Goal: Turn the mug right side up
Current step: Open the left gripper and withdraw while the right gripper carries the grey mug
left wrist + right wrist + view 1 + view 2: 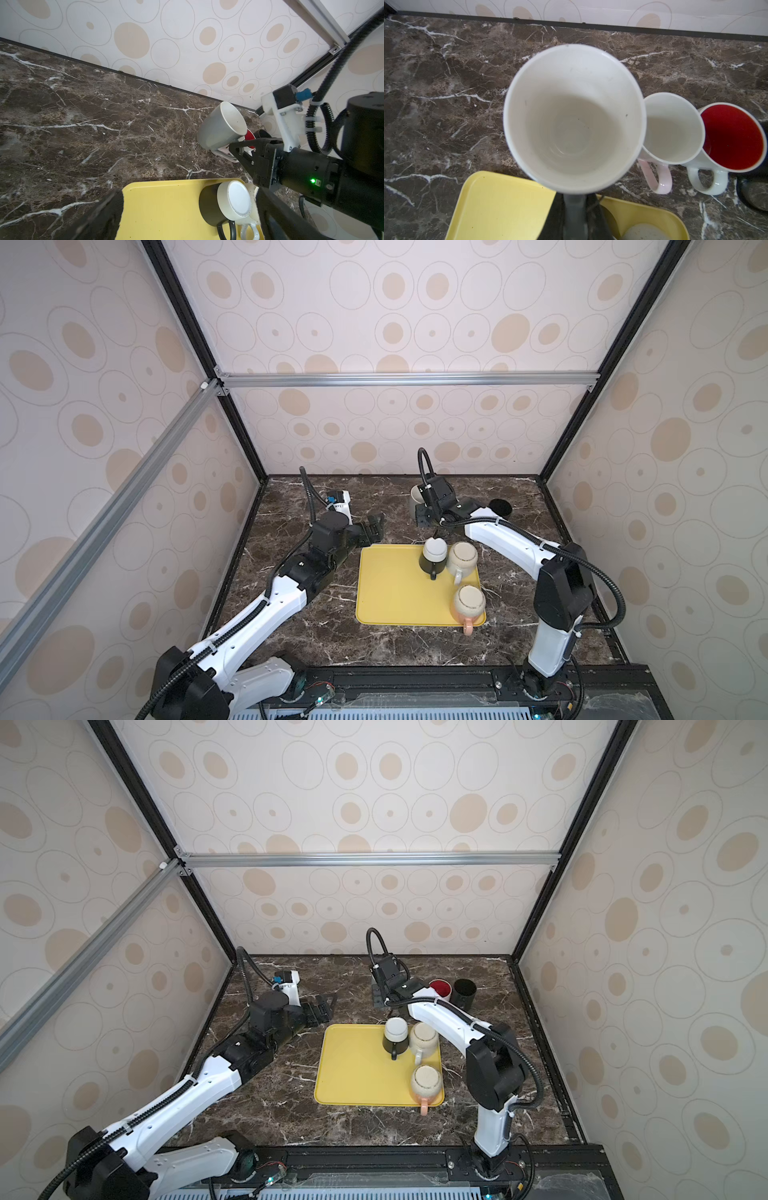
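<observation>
Logging item one, the grey mug (218, 124): location and attitude? (clerk)

Back of the desk (316, 639), beyond the far edge of the yellow tray (390, 597). Tilted, mouth turned up, white inside, grey outside. Whether its base touches the desk I cannot tell. (checker)

Held by what? (clerk)

Held by the right gripper (574, 207), with the fingers (595, 218) clamped on the handle, one on each side. The right wrist view looks straight down into the mouth. (checker)

Item two, the left gripper (373, 527)? (clerk)

Fingers spread wide with nothing between them, near the tray's far left corner and well apart from the grey mug. (checker)

Tray contents? (clerk)

Three mugs, all bottom up. The black mug (432, 560) has a white base and stands at the far edge. The speckled cream mug (462, 561) is right beside it. The orange-handled mug (468, 605) is nearer the front edge, its handle overhanging the rim. (checker)

Loose on the desk? (clerk)

Three, upright, in a row beside the grey mug. The pink-handled mug (672, 128) is just beside it, the red-lined mug (733, 137) comes next, and the black cup (464, 992) is at the end, mostly cut off in the right wrist view. (checker)
</observation>
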{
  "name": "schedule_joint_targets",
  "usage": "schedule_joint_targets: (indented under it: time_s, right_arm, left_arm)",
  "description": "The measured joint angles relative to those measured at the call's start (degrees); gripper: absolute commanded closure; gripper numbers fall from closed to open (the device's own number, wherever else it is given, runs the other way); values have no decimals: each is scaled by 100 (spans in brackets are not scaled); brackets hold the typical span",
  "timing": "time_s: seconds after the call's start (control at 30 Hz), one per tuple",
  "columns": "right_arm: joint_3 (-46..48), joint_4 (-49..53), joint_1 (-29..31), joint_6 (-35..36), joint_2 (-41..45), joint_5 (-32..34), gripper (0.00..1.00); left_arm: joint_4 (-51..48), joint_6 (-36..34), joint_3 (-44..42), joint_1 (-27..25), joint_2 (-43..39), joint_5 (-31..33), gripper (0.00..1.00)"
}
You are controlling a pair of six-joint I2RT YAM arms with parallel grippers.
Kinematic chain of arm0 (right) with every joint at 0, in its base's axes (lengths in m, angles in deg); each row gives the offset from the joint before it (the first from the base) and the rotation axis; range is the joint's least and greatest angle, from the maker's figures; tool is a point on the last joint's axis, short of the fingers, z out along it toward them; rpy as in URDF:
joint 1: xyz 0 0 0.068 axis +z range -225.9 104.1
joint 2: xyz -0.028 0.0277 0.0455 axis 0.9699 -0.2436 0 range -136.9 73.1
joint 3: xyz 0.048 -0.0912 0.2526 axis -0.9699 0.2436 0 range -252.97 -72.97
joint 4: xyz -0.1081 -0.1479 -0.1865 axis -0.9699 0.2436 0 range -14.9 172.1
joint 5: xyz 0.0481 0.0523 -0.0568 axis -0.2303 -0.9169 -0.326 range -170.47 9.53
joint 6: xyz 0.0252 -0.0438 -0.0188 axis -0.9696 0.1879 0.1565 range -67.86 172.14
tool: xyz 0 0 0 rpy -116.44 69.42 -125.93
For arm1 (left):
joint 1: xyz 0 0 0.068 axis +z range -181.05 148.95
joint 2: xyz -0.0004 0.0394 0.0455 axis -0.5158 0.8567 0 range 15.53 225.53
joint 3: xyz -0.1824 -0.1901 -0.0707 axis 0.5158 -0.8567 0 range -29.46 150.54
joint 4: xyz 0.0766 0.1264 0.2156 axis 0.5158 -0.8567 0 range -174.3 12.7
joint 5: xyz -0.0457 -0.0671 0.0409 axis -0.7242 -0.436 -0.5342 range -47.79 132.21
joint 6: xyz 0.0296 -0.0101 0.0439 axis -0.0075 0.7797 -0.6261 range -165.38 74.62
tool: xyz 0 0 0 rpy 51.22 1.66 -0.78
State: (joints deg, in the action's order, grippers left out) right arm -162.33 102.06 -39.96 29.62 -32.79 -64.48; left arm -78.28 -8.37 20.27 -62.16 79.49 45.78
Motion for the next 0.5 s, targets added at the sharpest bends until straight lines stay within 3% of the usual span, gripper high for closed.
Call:
schedule_joint_targets:
  time_s: [0.5]
  right_arm:
    - [-76,-151,-107,83,-496,181,100]
  left_arm:
    - [90,2,-66,0,46,-94,0]
